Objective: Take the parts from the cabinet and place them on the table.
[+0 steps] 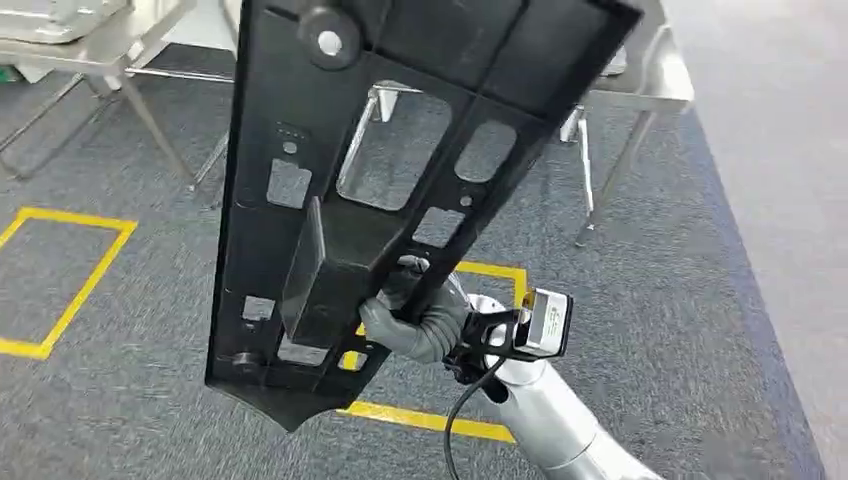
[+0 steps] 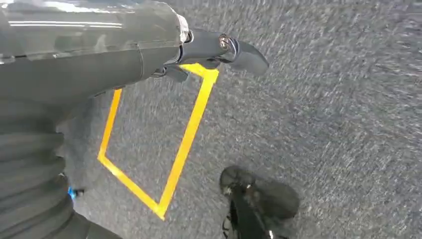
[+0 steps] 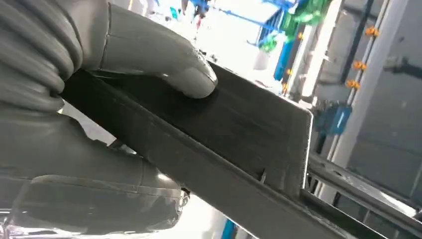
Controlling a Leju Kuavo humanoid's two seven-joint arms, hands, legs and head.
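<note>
Grey carpet floor (image 1: 700,300) stretches under everything, marked with yellow tape outlines: one square (image 1: 60,280) lies toward the left of the head view, and another strip (image 1: 430,420) runs lower down nearer the middle. Farther off, a metal worktop (image 1: 650,90) stands on thin angled legs planted on the carpet, and a second worktop (image 1: 90,45) stands at the far left.
</note>
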